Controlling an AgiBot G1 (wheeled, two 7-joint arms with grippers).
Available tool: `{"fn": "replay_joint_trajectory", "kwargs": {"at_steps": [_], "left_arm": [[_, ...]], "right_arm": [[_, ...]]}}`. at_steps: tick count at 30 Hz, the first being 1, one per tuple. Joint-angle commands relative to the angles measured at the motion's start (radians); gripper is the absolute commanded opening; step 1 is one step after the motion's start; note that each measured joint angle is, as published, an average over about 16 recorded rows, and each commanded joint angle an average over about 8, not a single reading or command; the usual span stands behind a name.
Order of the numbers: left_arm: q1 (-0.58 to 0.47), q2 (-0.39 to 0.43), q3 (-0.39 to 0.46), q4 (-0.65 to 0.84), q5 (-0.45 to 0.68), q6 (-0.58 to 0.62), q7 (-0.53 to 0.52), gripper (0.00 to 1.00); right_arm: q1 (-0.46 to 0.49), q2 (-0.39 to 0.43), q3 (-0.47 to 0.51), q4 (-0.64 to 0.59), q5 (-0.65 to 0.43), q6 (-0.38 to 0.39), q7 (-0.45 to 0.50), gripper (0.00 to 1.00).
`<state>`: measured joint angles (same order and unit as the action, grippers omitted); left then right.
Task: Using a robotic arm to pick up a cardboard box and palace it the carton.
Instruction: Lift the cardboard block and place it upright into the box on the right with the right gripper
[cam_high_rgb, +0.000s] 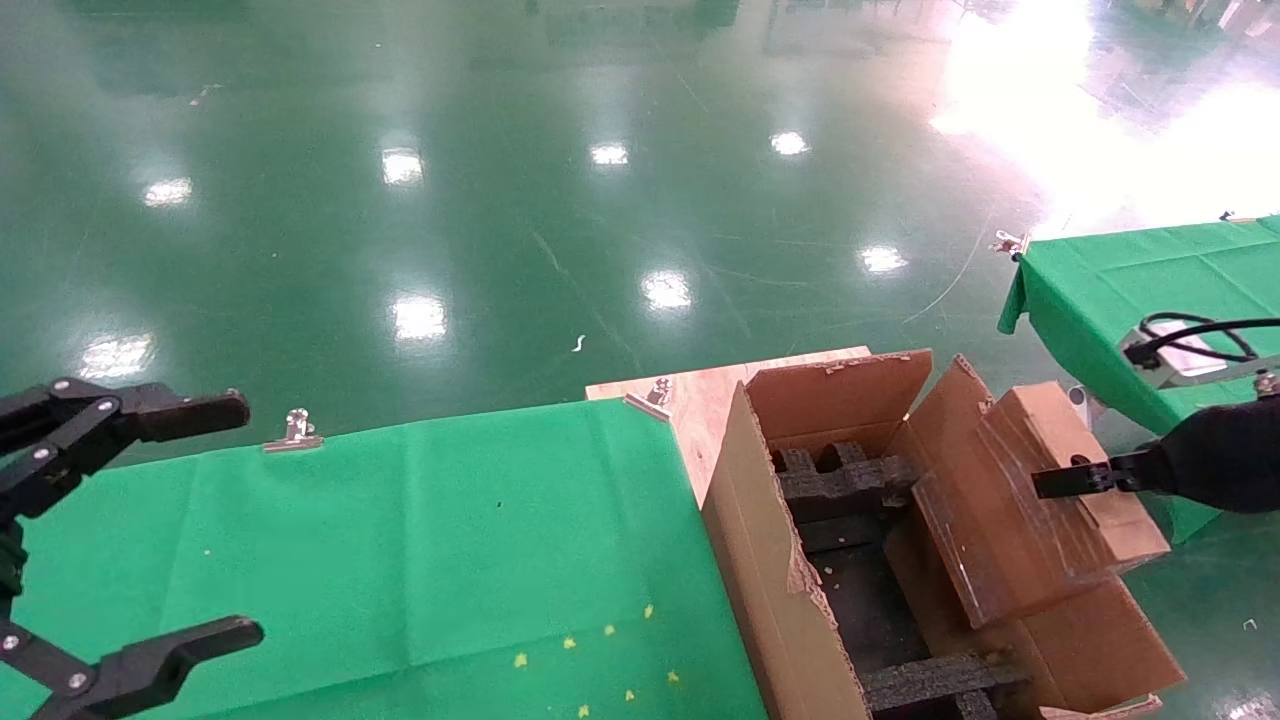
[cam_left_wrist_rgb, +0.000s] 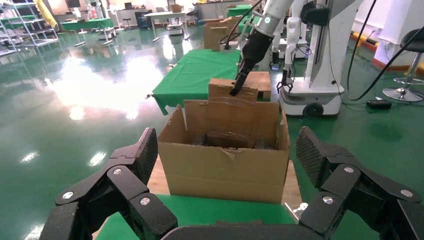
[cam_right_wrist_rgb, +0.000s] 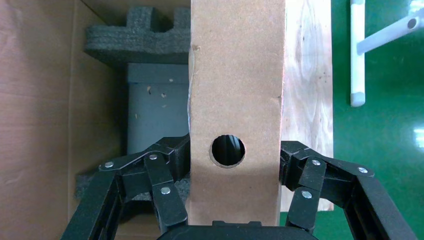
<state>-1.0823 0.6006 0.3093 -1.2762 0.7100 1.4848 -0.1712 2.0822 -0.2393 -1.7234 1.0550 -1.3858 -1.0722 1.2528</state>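
Observation:
The cardboard box (cam_high_rgb: 1010, 520), small, brown and taped, hangs tilted over the right side of the carton (cam_high_rgb: 760, 540). My right gripper (cam_high_rgb: 1050, 485) is shut on it, one finger on each broad face. The right wrist view looks down the box's (cam_right_wrist_rgb: 235, 90) narrow side with its round hole (cam_right_wrist_rgb: 228, 150), fingers (cam_right_wrist_rgb: 165, 185) pressed on both sides. Below lie black foam inserts (cam_right_wrist_rgb: 140, 37) and the carton wall (cam_right_wrist_rgb: 35, 125). In the left wrist view the robotic arm (cam_left_wrist_rgb: 260, 40) holds the box (cam_left_wrist_rgb: 232, 95) above the carton (cam_left_wrist_rgb: 225, 165). My left gripper (cam_high_rgb: 235, 525) stands open over the green table, holding nothing.
The carton rests on a wooden board (cam_high_rgb: 700, 400) beside the green-cloth table (cam_high_rgb: 400, 540), whose cloth is held by metal clips (cam_high_rgb: 295, 430). A second green table (cam_high_rgb: 1130, 270) stands at the right. Glossy green floor lies beyond. A white robot base (cam_left_wrist_rgb: 320, 75) stands behind the carton.

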Motion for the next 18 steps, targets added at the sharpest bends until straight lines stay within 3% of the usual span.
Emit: {"fn": "replay_joint_trajectory", "kwargs": {"at_steps": [1, 18], "left_arm": [[0.000, 0.000, 0.000, 0.000, 0.000, 0.000, 0.000, 1.00], [0.000, 0.000, 0.001, 0.000, 0.000, 0.000, 0.000, 1.00]], "right_arm": [[-0.016, -0.005, -0.007, -0.009, 0.007, 0.013, 0.002, 0.00], [-0.169, -0.118, -0.047, -0.154, 0.085, 0.133, -0.058, 0.00]]}}
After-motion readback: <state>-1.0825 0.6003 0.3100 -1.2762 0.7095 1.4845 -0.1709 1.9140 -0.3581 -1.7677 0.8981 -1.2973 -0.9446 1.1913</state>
